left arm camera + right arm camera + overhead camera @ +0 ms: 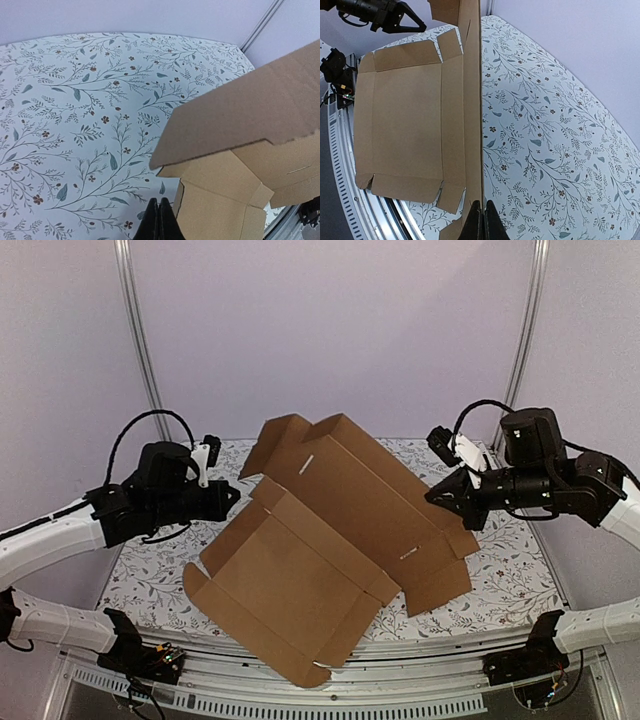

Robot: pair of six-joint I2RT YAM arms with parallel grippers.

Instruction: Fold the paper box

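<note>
the paper box (300,570) is partly folded, its far panel (370,485) raised. the left gripper (232,498) is seen closed and empty at its side, the right gripper closed on the raised panel's edge; the side flaps (198,585) likely need raising next.

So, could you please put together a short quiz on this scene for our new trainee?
1. True or false: the left gripper and the right gripper are both shut.
2. The table surface shows: A) plain white, B) a leafy floral print, C) checks.
3. Does the paper box lie wholly flat on the table?
Key: 1 true. 2 B. 3 No, part of it stands raised along a crease.
</note>
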